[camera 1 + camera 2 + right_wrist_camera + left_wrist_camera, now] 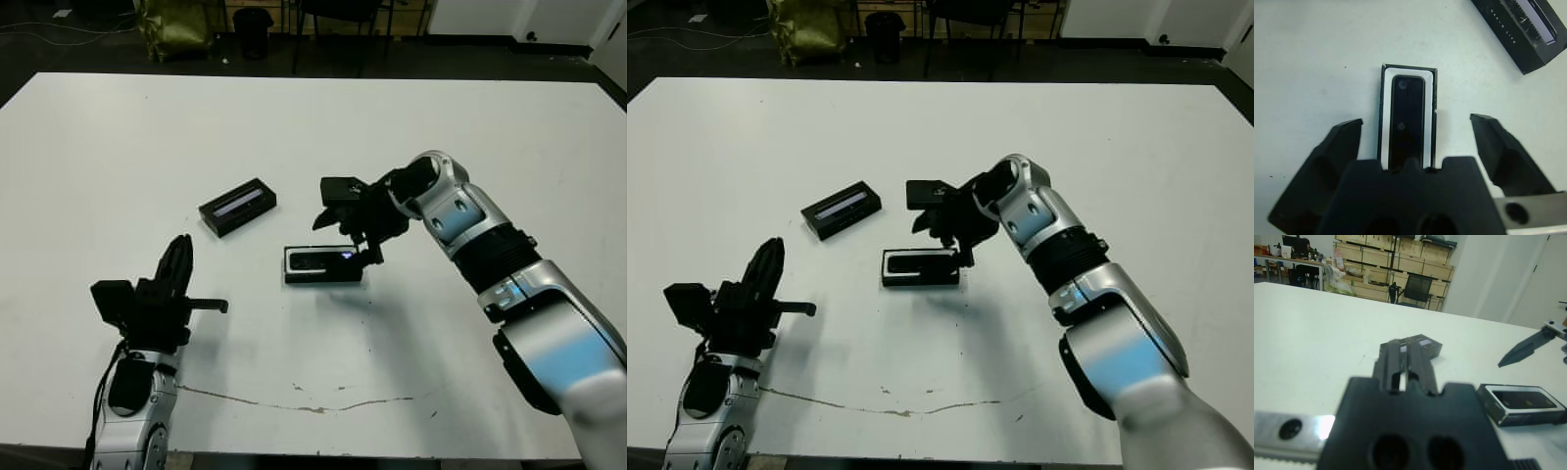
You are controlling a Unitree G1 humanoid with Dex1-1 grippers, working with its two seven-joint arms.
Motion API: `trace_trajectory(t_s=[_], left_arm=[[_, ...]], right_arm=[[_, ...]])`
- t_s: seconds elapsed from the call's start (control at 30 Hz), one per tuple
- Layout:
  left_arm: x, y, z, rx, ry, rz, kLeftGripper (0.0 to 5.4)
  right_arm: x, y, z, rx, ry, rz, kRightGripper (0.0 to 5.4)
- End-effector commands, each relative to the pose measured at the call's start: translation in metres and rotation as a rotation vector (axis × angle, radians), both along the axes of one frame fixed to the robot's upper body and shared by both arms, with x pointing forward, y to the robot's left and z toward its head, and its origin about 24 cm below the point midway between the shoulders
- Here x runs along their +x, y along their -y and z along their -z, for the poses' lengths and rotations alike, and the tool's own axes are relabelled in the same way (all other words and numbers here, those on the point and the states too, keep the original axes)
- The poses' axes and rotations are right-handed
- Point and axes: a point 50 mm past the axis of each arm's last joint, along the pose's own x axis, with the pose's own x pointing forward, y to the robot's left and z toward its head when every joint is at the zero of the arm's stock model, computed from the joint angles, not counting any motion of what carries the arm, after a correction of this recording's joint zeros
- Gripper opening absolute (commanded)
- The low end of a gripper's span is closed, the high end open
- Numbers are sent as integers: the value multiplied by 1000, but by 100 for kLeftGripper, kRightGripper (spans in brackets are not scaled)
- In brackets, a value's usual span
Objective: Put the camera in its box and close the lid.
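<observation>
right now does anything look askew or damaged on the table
Nothing serious. The camera lies flat and straight in the box. The lid rests apart on the table, at an angle to the box, not yet on. A thin crack-like line runs across the table near its front edge.

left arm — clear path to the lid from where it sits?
Probably yes. The lid lies alone on the table, ahead of the left gripper, with bare surface between them. The box and the right gripper sit off to the side, out of that line.
</observation>
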Motion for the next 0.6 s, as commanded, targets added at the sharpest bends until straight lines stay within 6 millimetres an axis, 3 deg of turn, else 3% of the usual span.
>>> trace_trajectory(t_s=[0.03, 0.3, 0.4, 0.6], left_arm=[[-3, -1, 6, -4, -35, -9, 0], [-3, -2, 6, -5, -27, -6, 0], [-3, -2, 6, 0, -39, -11, 0], [-2, -4, 6, -11, -23, -9, 0]], right_arm=[[1, 2, -3, -11, -5, -28, 538], [5, 7, -22, 34, 53, 4, 538], [9, 16, -37, 126, 47, 66, 538], [6, 44, -68, 450, 224, 265, 538]])
